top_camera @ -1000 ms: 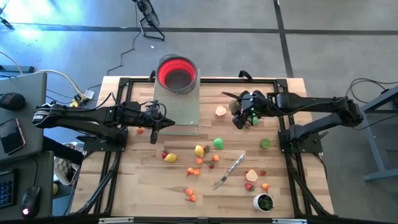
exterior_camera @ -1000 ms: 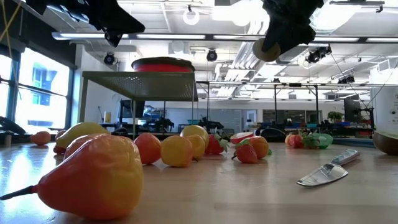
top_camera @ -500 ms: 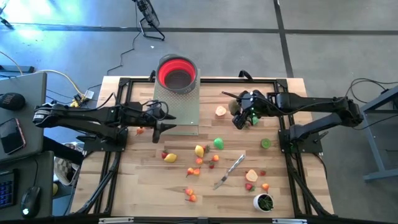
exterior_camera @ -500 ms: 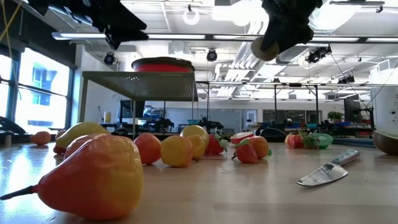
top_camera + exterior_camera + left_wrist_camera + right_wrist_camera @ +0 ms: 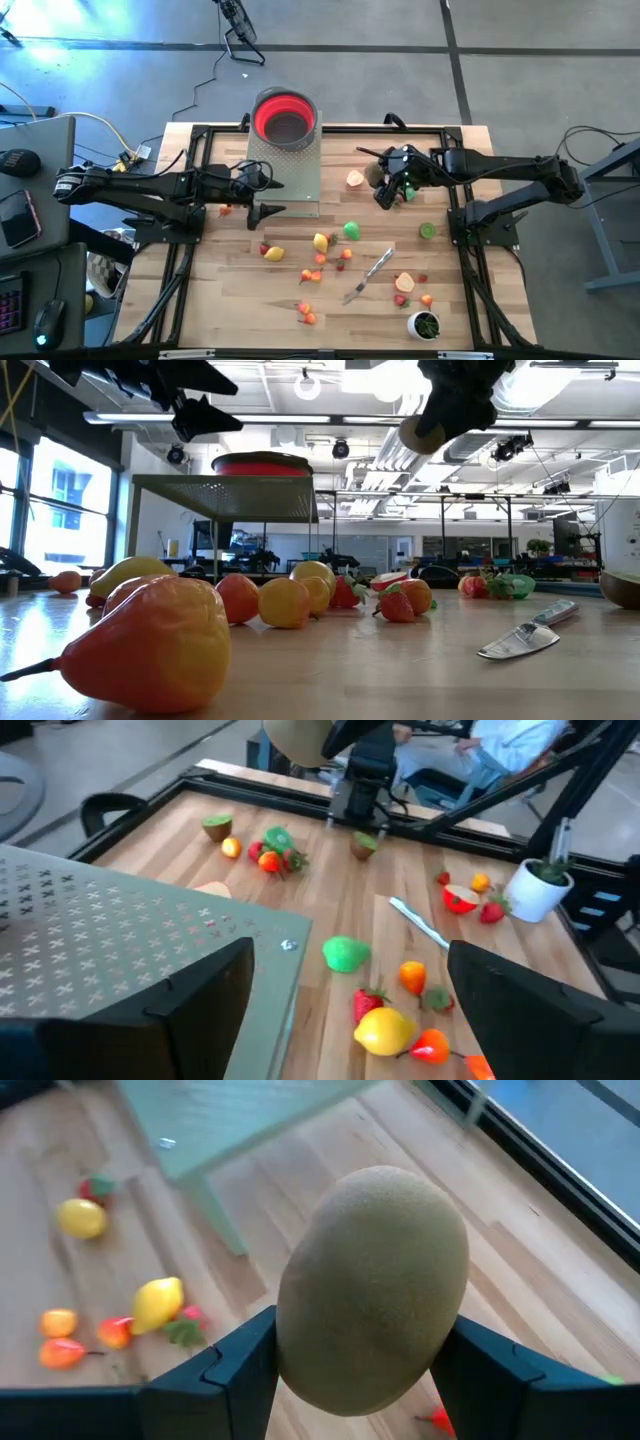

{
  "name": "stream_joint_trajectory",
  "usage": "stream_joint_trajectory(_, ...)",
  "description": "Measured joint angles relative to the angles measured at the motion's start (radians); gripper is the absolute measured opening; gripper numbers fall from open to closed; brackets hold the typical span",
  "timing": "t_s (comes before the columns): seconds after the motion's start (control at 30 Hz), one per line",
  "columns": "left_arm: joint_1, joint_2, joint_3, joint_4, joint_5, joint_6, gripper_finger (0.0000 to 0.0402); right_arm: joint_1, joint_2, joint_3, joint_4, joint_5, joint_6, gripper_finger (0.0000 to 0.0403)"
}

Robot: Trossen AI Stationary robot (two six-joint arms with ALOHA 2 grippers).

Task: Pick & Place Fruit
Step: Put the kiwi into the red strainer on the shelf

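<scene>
The right gripper [image 5: 381, 186] hangs above the far right part of the table with its two dark fingers [image 5: 235, 1365] pressed against the sides of a tan, fuzzy kiwi [image 5: 372, 1288], which fills the middle of its wrist view; from the low view the kiwi [image 5: 419, 433] is well up off the boards. The left gripper [image 5: 262, 212] hovers at the near edge of the perforated metal stand [image 5: 284, 170], its fingers spread wide with nothing between them that I can see. Taking things by size: the wooden table [image 5: 220, 290] carries that stand near its far left-centre, and the red bowl [image 5: 285, 115] sits at the stand's far end. The rest of the fruit lies loose on the boards, well apart from the bowl: a half peach [image 5: 355, 179] just beside the right gripper, a green piece [image 5: 351, 231], a yellow lemon [image 5: 321, 241] and another yellow piece [image 5: 274, 254] near the middle, small red and orange bits [image 5: 307, 316] toward the near edge. A silver knife [image 5: 371, 272] lies among them, and a small white cup [image 5: 423, 325] stands at the near right corner. To my eye the step in hand is the carry: the kiwi is picked and lifted but not yet placed. If the bowl is where it goes, the next move asks the right arm to swing leftward to the left gripper, and let go only once that holds the kiwi; the left arm, empty, looks ready to take the kiwi.
</scene>
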Motion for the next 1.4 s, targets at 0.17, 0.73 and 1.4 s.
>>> stream_joint_trajectory(0.17, 0.000, 0.000, 0.000, 0.055, -0.038, -0.103, 0.0329, 0.000, 0.000, 0.000, 0.094, -0.093, -0.071, 0.0219)
stream_joint_trajectory(0.73, 0.000, 0.047, 0.000, 0.315, -0.145, -0.126, 0.0329, 0.045, 0.042, 0.000, 0.639, -0.197, -0.300, 0.0219)
stream_joint_trajectory(1.4, 0.000, 0.141, 0.000, 0.363, -0.052, -0.066, 0.0329, 0.089, 0.300, 0.001, 0.872, -0.144, -0.184, 0.0219)
